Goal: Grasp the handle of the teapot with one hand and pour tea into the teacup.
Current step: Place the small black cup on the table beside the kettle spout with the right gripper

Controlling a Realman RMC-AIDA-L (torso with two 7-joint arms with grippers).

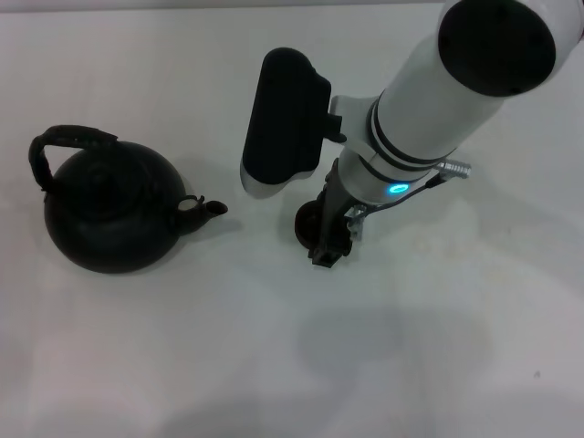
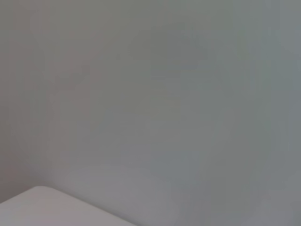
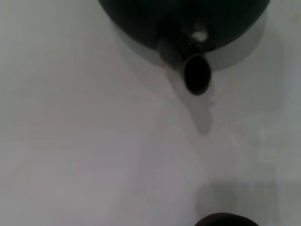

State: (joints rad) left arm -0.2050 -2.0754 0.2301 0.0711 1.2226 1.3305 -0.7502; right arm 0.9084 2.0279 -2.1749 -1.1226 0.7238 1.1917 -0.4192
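One squat matte-black teapot, arched handle

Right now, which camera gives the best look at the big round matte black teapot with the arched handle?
The head view: the big round matte black teapot shows whole, with arched handle and spout. The right wrist view catches only its lower body and spout opening. The left wrist view shows none of it.
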